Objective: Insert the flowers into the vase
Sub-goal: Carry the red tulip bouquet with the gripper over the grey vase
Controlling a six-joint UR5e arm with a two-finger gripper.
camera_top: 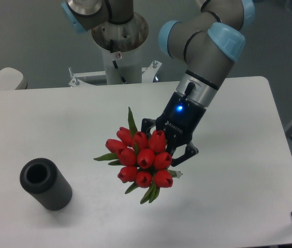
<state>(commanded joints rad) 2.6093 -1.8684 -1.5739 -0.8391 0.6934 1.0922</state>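
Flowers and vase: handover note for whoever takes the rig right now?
Pincer: shut on the flowers, holding the bunch near the table's middle, heads toward the camera; the stems are hidden behind the buds, and it is lifted well clear of the surface.
Vase: standing at the table's front left, mouth empty, well apart from the bunch.
Done: flowers grasped.
Left: carry the bunch left to the vase, turn it stems-down over the mouth, lower it in, release.
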